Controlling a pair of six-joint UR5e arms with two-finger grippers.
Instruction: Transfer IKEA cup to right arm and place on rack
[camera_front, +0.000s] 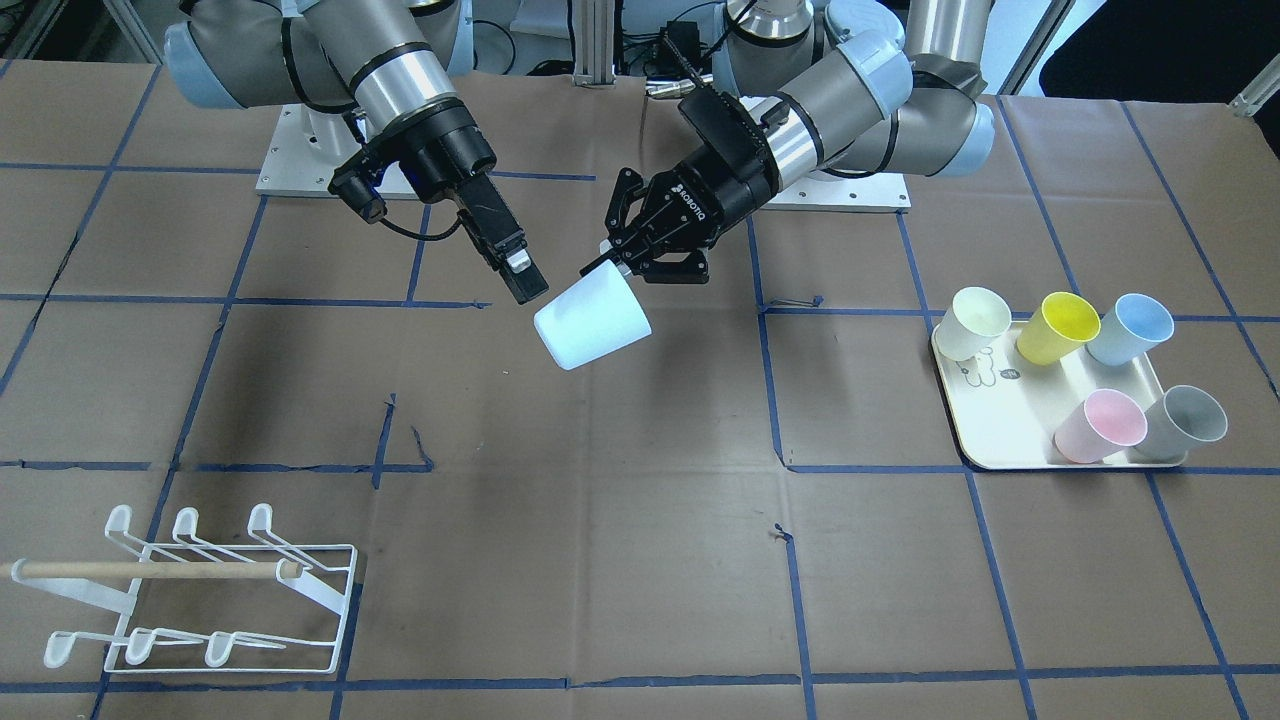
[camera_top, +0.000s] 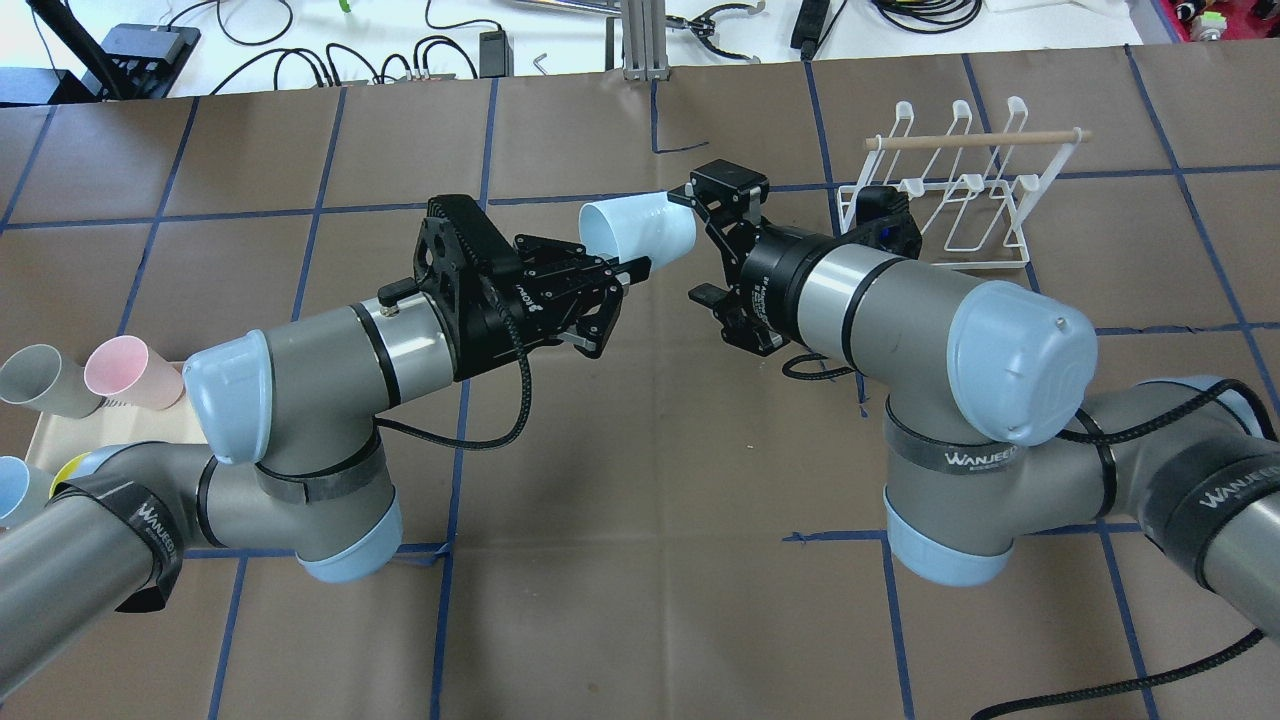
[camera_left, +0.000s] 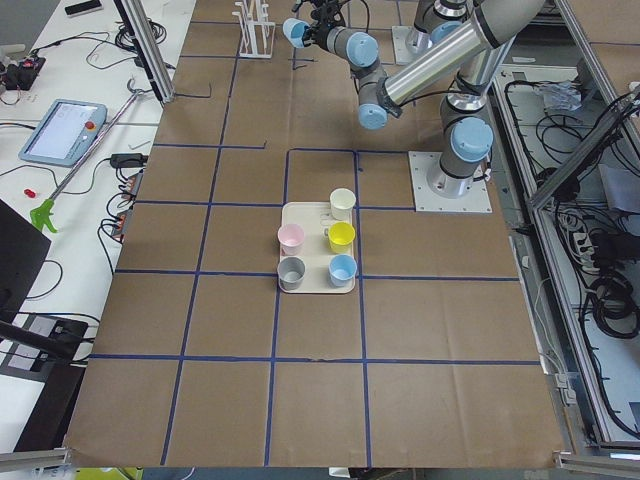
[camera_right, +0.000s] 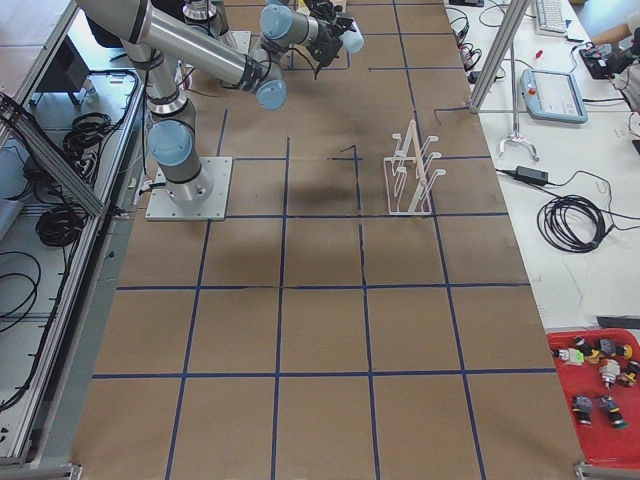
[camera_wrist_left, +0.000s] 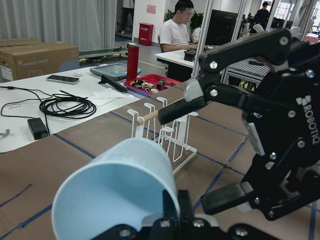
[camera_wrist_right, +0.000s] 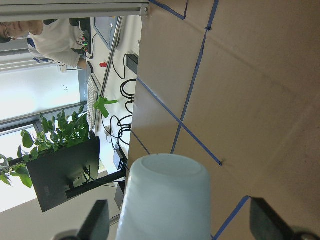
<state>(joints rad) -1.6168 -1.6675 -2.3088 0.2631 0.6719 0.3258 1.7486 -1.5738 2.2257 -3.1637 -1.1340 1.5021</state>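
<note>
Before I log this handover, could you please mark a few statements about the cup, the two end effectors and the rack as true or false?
1. The left end effector holds the pale blue cup by its rim, above the table. True.
2. The right end effector is already shut on that cup. False: the right end effector is open, with its fingers on either side of the cup's base.
3. A cup already hangs on the rack. False: the rack carries no cup.
4. Five cups sit on the tray. True.
</note>
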